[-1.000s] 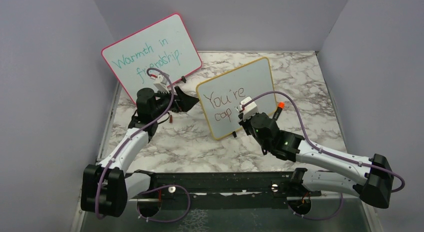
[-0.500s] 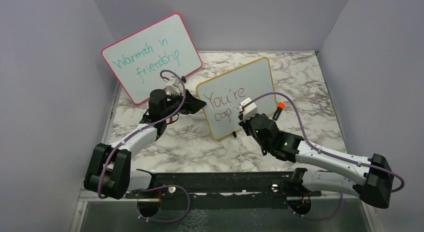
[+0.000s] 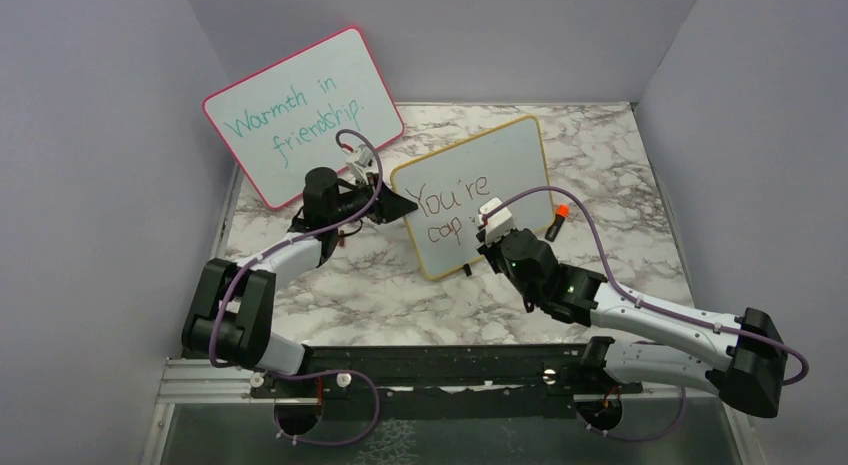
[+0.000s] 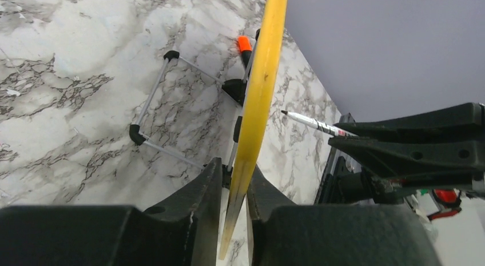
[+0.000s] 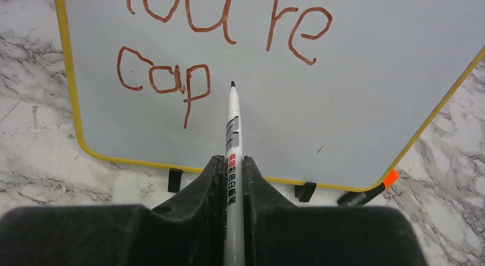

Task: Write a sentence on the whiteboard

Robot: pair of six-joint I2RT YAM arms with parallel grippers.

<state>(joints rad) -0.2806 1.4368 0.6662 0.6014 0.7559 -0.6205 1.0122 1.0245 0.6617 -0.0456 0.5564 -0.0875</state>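
The whiteboard (image 3: 500,170) with the yellow frame stands upright mid-table, seen edge-on in the left wrist view (image 4: 263,77). The sentence (image 3: 452,197) on it reads "You're cap" in red-brown (image 5: 166,77). My left gripper (image 3: 405,207) is at the board's left edge, its jaws closed on the yellow frame (image 4: 234,169). My right gripper (image 3: 487,237) is shut on a white marker (image 5: 231,134). The marker's tip points at the board just right of the "p", and it also shows in the left wrist view (image 4: 309,123).
A larger pink-framed board (image 3: 300,110) with teal writing leans at the back left. An orange-capped marker (image 3: 557,221) lies by the yellow board's right foot (image 5: 369,191). A wire stand (image 4: 154,106) props the board from behind. Purple walls enclose three sides.
The left arm has swung right from in front of the pink board to the yellow board's left edge, and its jaws have closed on the frame. The right arm has not moved.
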